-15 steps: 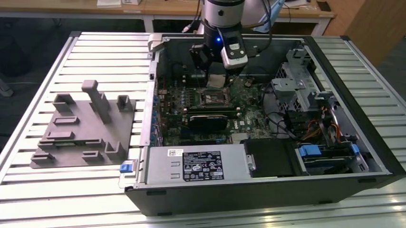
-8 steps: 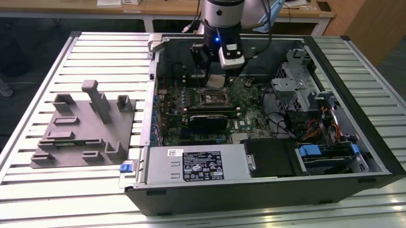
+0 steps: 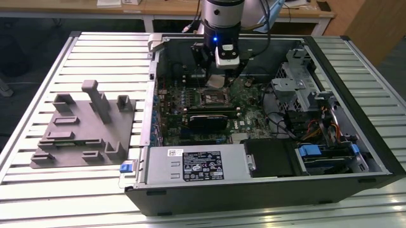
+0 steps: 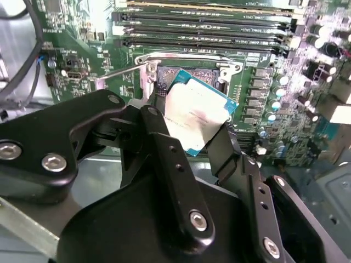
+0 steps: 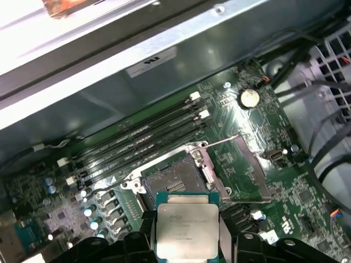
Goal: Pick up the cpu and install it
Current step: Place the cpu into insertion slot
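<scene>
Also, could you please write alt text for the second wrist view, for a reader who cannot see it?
The arm's black gripper holds the cpu by two opposite edges, silver top facing the camera, close to the open socket on the green motherboard. Rows of black memory slots run beside the socket.

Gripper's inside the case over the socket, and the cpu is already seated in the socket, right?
Not seated. The gripper is inside the case over the socket, but it holds the cpu above the empty socket, as both wrist views show.
</scene>
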You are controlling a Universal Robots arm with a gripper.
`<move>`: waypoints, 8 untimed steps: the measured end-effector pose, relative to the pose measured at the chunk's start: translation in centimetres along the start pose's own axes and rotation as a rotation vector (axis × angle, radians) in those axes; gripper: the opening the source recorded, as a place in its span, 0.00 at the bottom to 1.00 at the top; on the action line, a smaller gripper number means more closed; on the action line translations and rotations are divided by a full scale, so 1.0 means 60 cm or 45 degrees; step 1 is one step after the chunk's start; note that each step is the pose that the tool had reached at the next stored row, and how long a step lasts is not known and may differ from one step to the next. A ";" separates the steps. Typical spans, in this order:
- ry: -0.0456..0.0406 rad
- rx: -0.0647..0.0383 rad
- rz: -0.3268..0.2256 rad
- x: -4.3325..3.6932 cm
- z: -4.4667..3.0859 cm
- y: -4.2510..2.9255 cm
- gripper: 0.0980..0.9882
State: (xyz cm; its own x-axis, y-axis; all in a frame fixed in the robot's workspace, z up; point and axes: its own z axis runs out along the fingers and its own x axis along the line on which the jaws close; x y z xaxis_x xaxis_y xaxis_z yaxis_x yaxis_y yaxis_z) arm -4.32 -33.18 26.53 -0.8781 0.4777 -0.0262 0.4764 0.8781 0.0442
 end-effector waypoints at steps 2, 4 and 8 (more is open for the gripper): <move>-0.002 0.001 0.036 0.000 0.000 0.000 0.50; -0.003 0.002 0.072 0.000 0.000 0.000 0.50; -0.007 0.004 0.150 0.000 0.000 0.000 0.50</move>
State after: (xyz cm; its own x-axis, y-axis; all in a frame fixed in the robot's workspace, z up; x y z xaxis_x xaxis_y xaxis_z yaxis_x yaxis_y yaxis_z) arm -4.31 -33.18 26.50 -0.8157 0.5779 -0.0263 0.5766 0.8158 0.0442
